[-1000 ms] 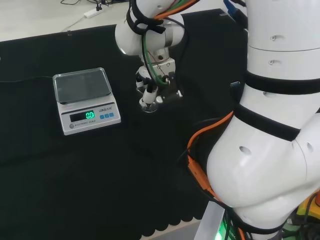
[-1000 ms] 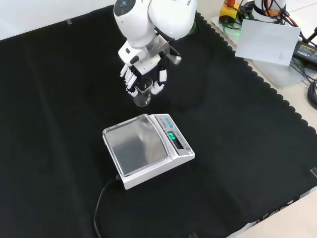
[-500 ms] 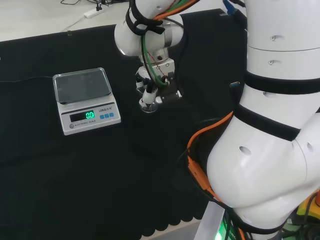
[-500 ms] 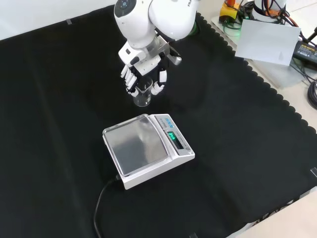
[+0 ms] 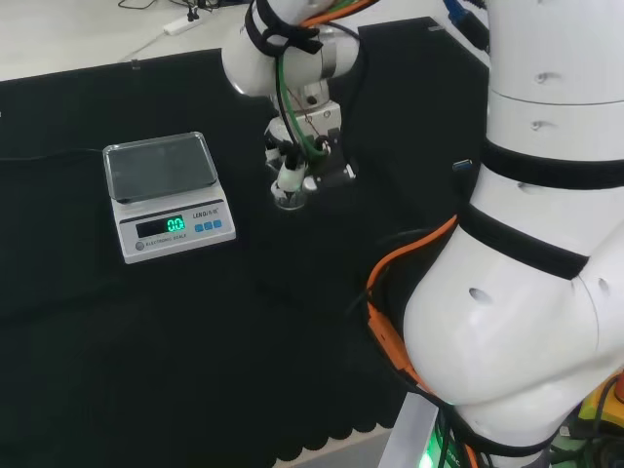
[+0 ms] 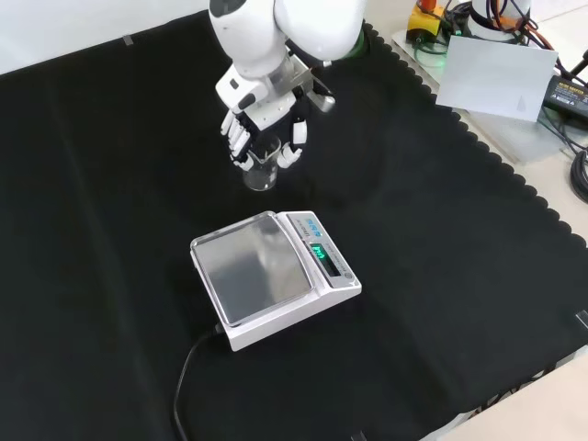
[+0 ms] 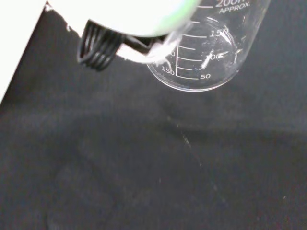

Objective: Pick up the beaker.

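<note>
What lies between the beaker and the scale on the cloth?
Nothing: in the front view, the stretch between the beaker and the scale is bare black cloth.

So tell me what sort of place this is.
Most likely a laboratory robot bench: a digital weighing scale sits on the black cloth, and the robot's hand grips a clear graduated beaker.
</note>
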Controlling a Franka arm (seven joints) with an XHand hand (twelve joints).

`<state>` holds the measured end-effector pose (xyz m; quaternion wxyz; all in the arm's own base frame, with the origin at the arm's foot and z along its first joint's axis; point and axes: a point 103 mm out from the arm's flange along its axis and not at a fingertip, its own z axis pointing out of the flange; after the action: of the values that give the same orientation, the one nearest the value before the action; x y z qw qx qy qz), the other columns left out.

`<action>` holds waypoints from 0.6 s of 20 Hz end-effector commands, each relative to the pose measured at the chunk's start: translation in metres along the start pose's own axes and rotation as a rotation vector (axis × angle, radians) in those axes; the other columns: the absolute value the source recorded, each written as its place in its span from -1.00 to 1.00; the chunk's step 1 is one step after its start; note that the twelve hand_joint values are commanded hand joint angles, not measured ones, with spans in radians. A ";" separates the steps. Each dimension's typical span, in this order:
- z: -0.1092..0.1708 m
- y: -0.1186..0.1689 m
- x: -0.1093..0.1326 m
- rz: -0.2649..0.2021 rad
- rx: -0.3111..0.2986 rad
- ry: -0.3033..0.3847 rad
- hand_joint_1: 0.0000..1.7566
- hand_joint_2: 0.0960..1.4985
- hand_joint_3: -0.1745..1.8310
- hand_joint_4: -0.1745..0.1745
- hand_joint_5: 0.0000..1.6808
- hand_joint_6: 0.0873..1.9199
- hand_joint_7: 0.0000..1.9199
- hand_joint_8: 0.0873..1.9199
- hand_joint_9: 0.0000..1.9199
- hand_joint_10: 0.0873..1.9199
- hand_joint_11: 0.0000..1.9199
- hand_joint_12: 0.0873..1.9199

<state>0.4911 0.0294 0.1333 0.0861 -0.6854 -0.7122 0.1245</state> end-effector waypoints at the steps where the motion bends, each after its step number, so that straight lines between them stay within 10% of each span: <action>1: -0.017 -0.005 0.001 0.002 -0.005 -0.016 0.38 -0.32 -0.02 -0.29 -0.24 0.18 -0.17 -0.29 0.00 -0.42 -0.33 0.33; 12: -0.065 -0.012 0.027 -0.028 -0.043 -0.039 0.38 -0.32 -0.01 -0.33 -0.20 0.17 -0.16 -0.25 0.02 -0.43 -0.30 0.31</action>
<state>0.4949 0.0444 0.1814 0.0667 -0.6811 -0.7188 0.1223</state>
